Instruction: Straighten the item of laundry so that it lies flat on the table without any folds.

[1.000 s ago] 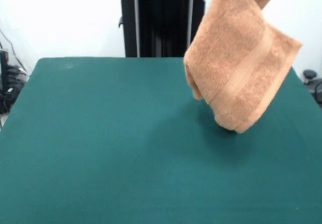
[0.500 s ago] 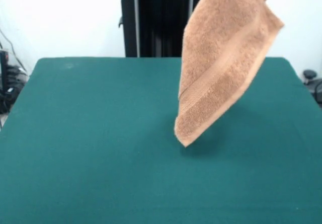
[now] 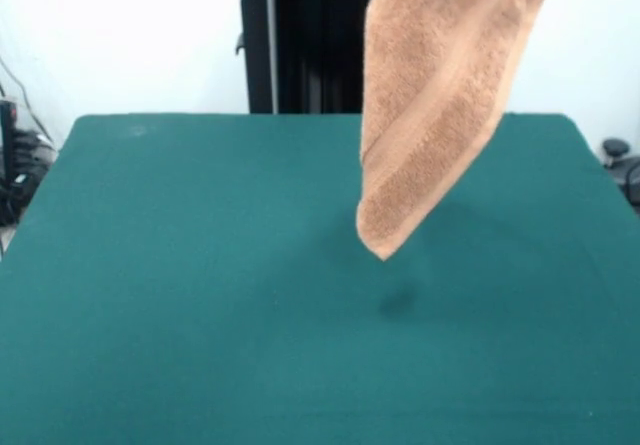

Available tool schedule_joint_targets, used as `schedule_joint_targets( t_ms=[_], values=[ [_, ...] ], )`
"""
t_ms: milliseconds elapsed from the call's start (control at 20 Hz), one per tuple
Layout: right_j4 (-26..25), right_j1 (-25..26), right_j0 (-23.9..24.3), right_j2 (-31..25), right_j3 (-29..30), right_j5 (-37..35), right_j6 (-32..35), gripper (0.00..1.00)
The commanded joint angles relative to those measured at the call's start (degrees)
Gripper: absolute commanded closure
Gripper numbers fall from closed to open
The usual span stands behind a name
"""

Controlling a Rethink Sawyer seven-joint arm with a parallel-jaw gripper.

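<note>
Above the table point(image 3: 180, 295), the towel point(image 3: 430, 95) hangs.

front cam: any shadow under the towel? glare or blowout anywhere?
Front view: the towel hangs clear of the table, with a small dark shadow patch on the felt just below its lowest corner. The white wall behind is bright and featureless. No glare on the table; the gripper is out of frame.

Towel point(image 3: 435, 105) hangs above table point(image 3: 200, 295), right of centre, far half; lowest corner clear of surface. Pedestal point(image 3: 310, 40) behind table's far edge.
</note>
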State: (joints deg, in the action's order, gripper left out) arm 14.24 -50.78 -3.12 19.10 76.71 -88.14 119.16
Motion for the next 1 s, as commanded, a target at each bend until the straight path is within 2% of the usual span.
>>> schedule_joint_targets(
  t_ms=[50, 400, 850, 1000],
  values=[
    [-1.4, 1.09, 1.99, -3.45, -0.47, -4.94, 7.39, 1.0],
    [-2.36, 1.91, 3.78, -4.53, -4.06, -8.49, 6.54, 1.0],
    [-5.05, 2.69, 4.71, -4.69, -5.86, -6.84, 4.38, 1.0],
    [-7.12, 2.01, 5.09, -5.29, -5.15, -4.19, -0.51, 1.0]
  ],
)
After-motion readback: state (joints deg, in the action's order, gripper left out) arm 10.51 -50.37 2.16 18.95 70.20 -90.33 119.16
